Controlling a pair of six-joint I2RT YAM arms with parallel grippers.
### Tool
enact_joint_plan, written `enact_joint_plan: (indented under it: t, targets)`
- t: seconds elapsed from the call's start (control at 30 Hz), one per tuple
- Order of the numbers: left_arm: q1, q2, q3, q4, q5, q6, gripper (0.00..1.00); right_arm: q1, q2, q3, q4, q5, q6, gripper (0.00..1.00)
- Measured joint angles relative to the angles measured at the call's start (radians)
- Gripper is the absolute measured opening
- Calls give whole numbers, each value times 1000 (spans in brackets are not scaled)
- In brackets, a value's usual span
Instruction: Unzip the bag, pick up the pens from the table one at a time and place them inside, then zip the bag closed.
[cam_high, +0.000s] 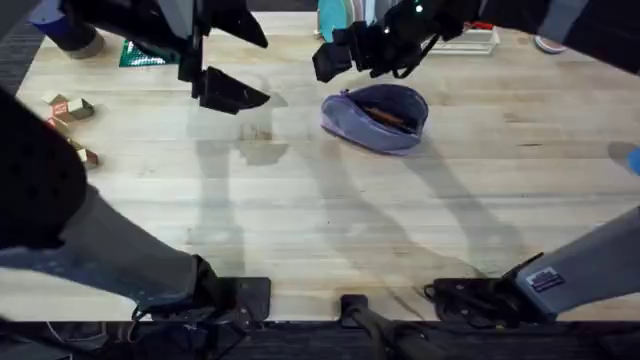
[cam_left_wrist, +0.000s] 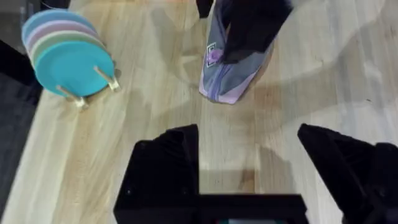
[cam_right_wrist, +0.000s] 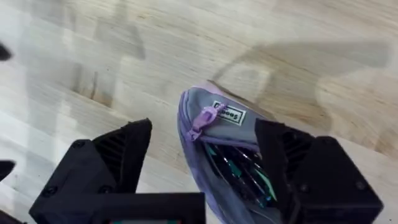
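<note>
Lavender-purple fabric, greyish on the side panel: the bag (cam_high: 376, 117), lying on the table (cam_high: 330, 220) toward the far middle, mouth gaping open along the zipper. Inside, in the right wrist view, dark slim pens (cam_right_wrist: 239, 171) with a touch of green, tucked into the opening beside the purple zipper pull (cam_right_wrist: 202, 119) and a small white label (cam_right_wrist: 227, 114).

Above the bag's far edge in the overhead view, the right gripper (cam_high: 345, 57), black fingers spread apart with nothing between them; seen from its own wrist camera, straddling the bag's zipper end, one finger to each side (whether touching the fabric, cannot tell). Reaching in from the upper right, arm long over the far edge.

Off to the left, well apart from the bag, the left gripper (cam_high: 222, 75), raised above the table, fingers wide open and empty, with bare wood below them in the left wrist view. From that same view, the bag (cam_left_wrist: 231, 68) farther off, partly covered by the right gripper's dark bulk.

Near the far edge, a rack of coloured plates (cam_left_wrist: 67, 57) in blue, green and pink on wooden pegs. At the left edge of the table, small wooden blocks (cam_high: 68, 108). Light plank grain everywhere else, crossed by soft shadows of the arms.
</note>
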Motion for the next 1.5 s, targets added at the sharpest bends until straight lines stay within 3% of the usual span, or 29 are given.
enact_joint_plan:
  t: [0.57,1.5]
  targets:
    - [0,182,0,71,69,0,993,0,6,0,27,0,15,995]
    - [0,189,0,71,79,0,993,0,131,0,4,-4,72,996]
